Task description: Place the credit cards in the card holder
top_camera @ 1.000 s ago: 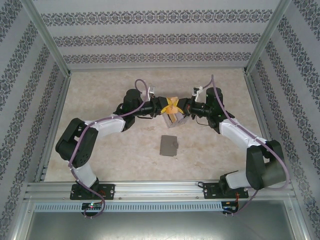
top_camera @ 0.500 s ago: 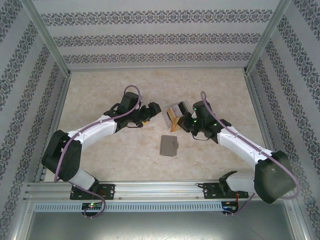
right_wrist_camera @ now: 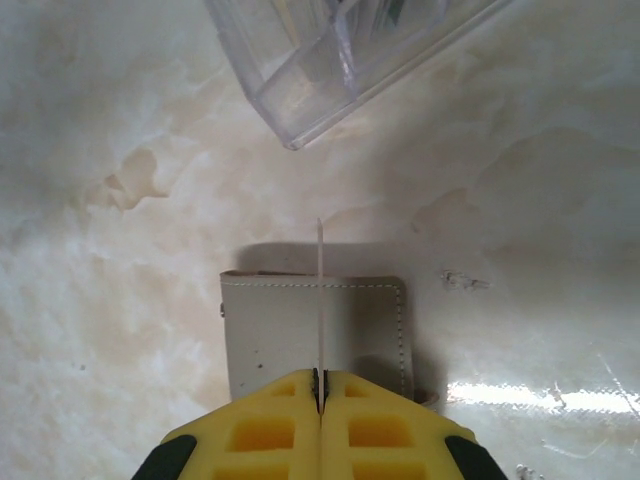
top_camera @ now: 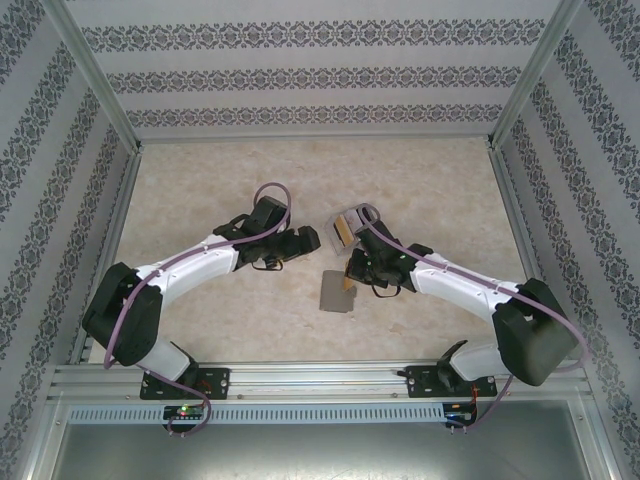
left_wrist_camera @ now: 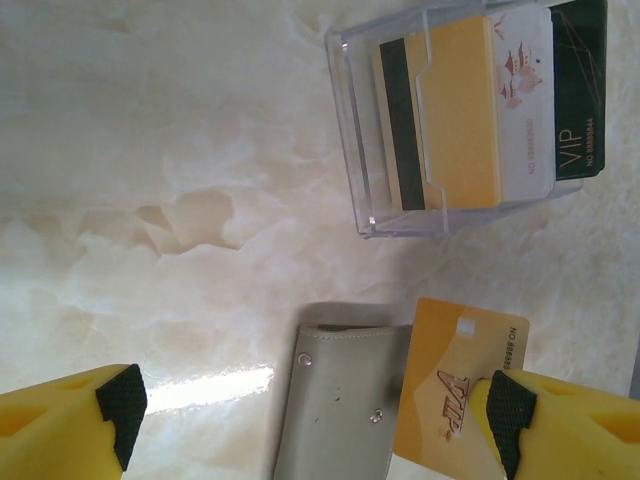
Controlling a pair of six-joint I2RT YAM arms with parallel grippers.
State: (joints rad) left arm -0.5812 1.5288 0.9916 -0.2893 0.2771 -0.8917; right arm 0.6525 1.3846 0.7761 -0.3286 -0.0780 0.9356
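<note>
Pale marbled surface [top_camera: 200,190], open room far and left, patterned walls [top_camera: 320,75] well off | grey card holder [right_wrist_camera: 275,330] flat mid-surface, near clear card box [left_wrist_camera: 450,120] | right arm [top_camera: 460,285] stretched low, right jaws pinching gold credit card [left_wrist_camera: 455,385] edge-on above holder | left arm [top_camera: 190,265] extended alongside, left jaws spread.

The right pincer [right_wrist_camera: 320,378] has brought a card [left_wrist_camera: 452,365] over the card holder [right_wrist_camera: 270,330].
</note>
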